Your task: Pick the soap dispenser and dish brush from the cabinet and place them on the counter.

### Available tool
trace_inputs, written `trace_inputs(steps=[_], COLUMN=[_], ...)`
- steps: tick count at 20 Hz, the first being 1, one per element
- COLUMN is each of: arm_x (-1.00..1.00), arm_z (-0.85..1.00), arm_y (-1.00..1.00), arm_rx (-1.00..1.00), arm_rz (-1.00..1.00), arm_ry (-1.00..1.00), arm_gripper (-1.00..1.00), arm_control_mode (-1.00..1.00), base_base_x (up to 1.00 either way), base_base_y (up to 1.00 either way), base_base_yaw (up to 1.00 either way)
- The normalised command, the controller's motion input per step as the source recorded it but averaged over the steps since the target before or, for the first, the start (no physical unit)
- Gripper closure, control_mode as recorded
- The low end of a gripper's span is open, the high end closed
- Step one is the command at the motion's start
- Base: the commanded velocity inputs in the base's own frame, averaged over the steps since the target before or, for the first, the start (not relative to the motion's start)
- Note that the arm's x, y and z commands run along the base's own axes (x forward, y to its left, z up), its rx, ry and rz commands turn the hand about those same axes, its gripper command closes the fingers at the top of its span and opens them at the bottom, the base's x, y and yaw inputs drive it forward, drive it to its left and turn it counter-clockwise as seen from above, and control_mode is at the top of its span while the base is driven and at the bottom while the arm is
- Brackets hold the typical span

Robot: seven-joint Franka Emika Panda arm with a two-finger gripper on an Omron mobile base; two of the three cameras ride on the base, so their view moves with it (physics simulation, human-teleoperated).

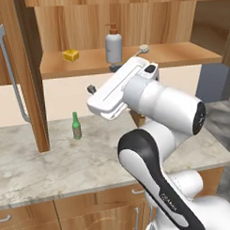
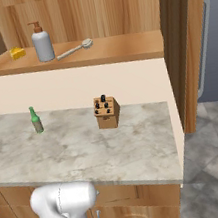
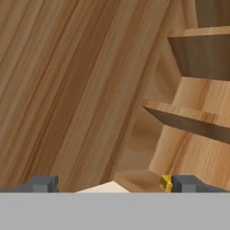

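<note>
Right base view: rigid, slick, top-heavy pale grey-white soap dispenser bottle (image 2: 43,44) is best gripped mid-body; gripper (image 3: 114,184) is out of view.

arm (image 1: 163,106): glossy white rounded shells | joints: dark bands | fingers (image 3: 43,183): small, dark grey

One soap dispenser (image 2: 42,43), one dish brush (image 2: 75,49), one yellow sponge (image 2: 17,52), one green bottle (image 2: 36,121), one knife block (image 2: 106,112).
</note>
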Motion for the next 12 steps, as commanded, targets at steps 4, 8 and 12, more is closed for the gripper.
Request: trace_inputs(steps=[4, 8, 12], arm_x=[-0.02, 0.00, 0.00], arm_z=[0.14, 0.15, 0.14], arm_y=[-0.40, -0.38, -0.38], arm_rx=[0.15, 0.09, 0.07], arm_rz=[-0.14, -0.13, -0.14], arm_ry=[0.00, 0.00, 0.01], arm_gripper=[-1.00, -1.00, -1.00], arm_control_mode=[-1.00, -1.00, -1.00], base_base_x=[0.00, 0.00, 0.00], base_base_y=[0.00, 0.00, 0.00], base_base_yaw=[0.00, 0.00, 0.00])
